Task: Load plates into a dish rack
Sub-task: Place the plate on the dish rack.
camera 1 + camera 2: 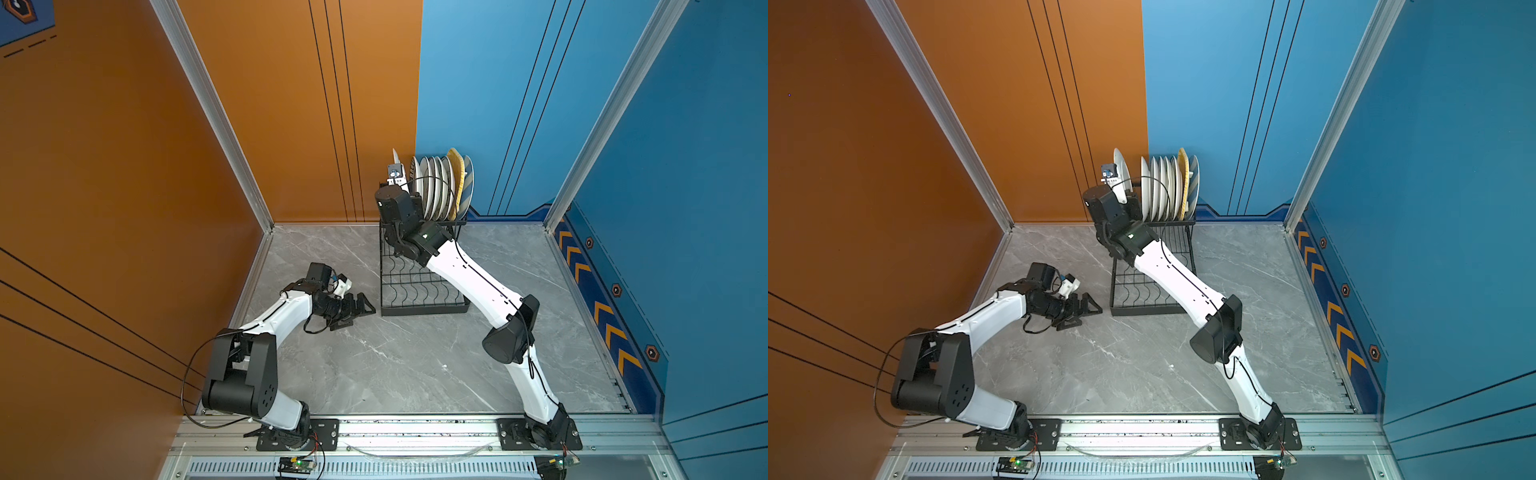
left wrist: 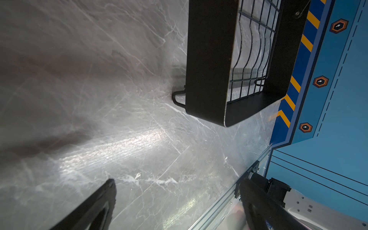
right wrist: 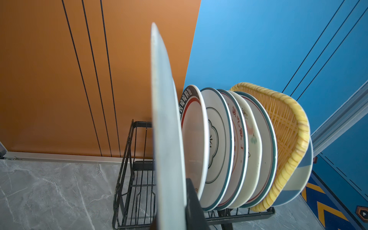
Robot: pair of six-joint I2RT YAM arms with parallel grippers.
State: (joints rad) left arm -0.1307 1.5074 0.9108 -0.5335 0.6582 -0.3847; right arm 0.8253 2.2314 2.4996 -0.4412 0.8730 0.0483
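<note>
Right claw (image 3: 177, 211) is clenched on a pale plate (image 3: 165, 119), held on edge at the free end of the dish rack (image 1: 424, 308) upper tier, just beside the racked plates (image 3: 219, 143). Left claw (image 1: 358, 309) is released and empty, low over the tabletop (image 1: 395, 365). Risks: the plate clips its neighbour's rim, misses a slot and tips off the open end, or slips from the thin edge grip.

Glossy glazed plates (image 3: 219, 139); yellow woven plate (image 3: 286, 129) ribbed, rough. Matt black wire dish rack (image 2: 209, 59). Smooth marble-look worktop (image 1: 415, 365), faint sheen. Brushed aluminium rails (image 1: 415, 436).
</note>
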